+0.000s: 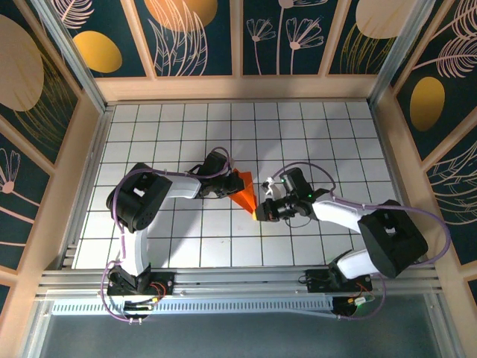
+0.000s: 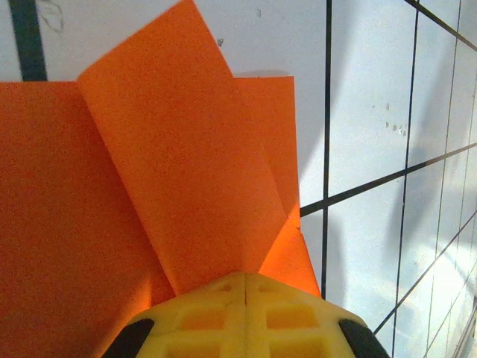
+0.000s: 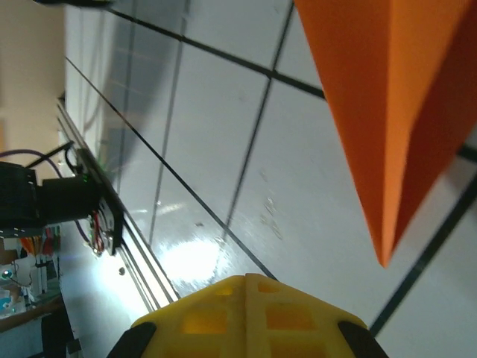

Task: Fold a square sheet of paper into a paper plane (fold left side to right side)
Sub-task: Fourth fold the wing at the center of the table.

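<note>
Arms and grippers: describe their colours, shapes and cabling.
Left arm and right arm: white links, black joint housings, thin purple cables looping alongside. Left gripper and right gripper: black bodies, yellow fingers with square recessed pockets.

Black-and-white arms (image 1: 138, 224), purple cables (image 1: 447, 231), yellow tool fingers (image 2: 209, 321).

Bright even light, white glare on the table (image 3: 190, 261), soft close-up blur
</note>
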